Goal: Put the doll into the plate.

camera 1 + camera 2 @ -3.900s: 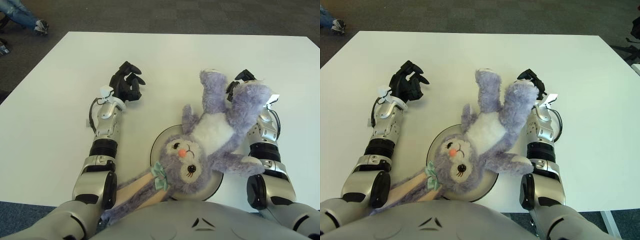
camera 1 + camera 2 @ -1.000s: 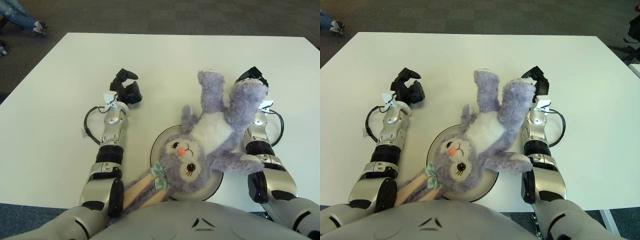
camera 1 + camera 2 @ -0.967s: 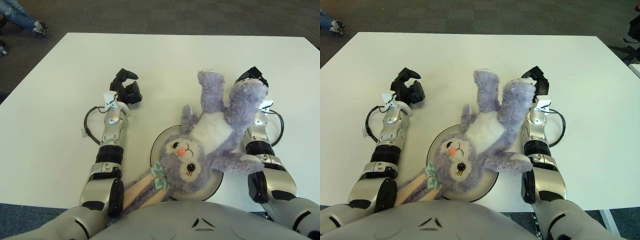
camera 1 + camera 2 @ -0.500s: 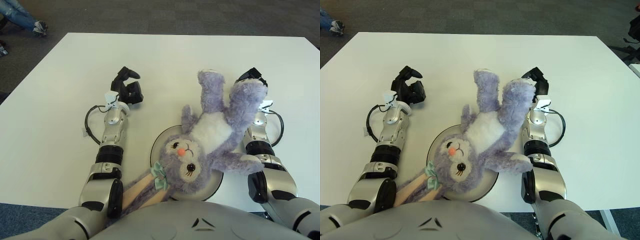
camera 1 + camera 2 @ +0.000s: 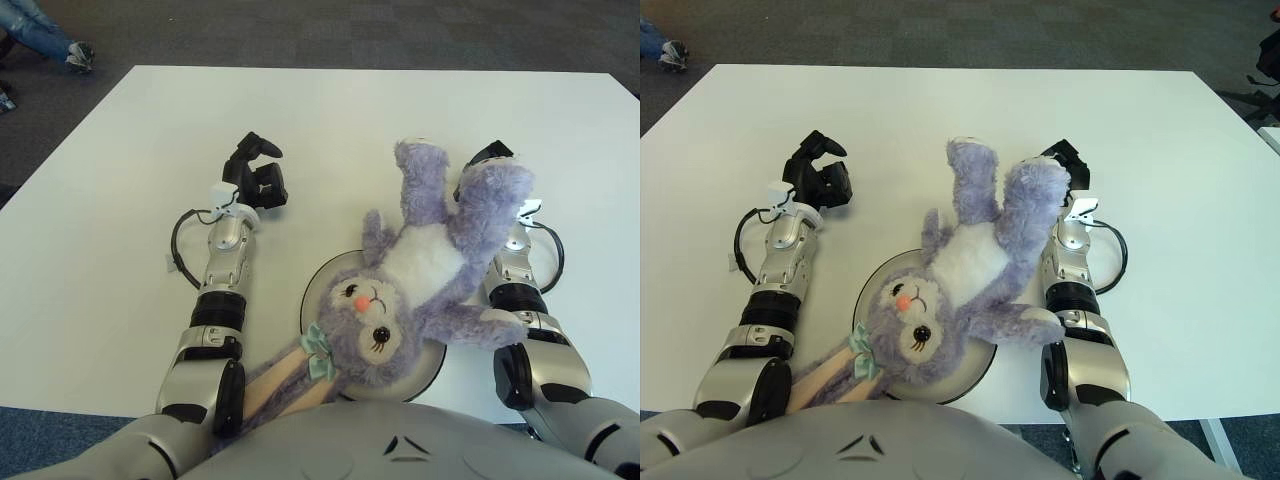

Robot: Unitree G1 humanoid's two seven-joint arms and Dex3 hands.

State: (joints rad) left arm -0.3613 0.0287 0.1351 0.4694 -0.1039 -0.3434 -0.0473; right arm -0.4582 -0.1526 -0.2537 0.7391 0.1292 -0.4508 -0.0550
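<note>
Here the fluffy purple doll [image 5: 420, 275] lies face-up, head over the plate [image 5: 318, 290], right hand [image 5: 478, 160] hidden behind its leg, grip unclear.

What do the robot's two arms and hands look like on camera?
Both arms are silver metal segments with black joint bands. The left hand and right hand are black, each with a small white tag at the wrist. A thin black cable loops beside each forearm.
</note>
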